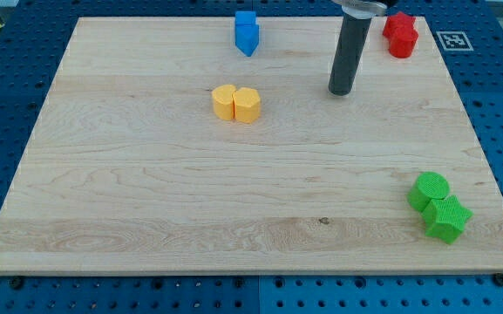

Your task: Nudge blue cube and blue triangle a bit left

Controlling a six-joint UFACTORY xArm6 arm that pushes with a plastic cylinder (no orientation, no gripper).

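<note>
The blue cube [246,20] and the blue triangle [248,38] sit touching each other near the view's top edge of the wooden board [146,201], the cube above the triangle. My tip [341,91] rests on the board to the right of and a little below them, well apart from both blue blocks.
Two yellow blocks [236,104] touch each other below the blue pair. Two red blocks [400,34] sit at the top right, just right of the rod. Two green blocks [438,207] sit at the bottom right. Blue perforated table surrounds the board.
</note>
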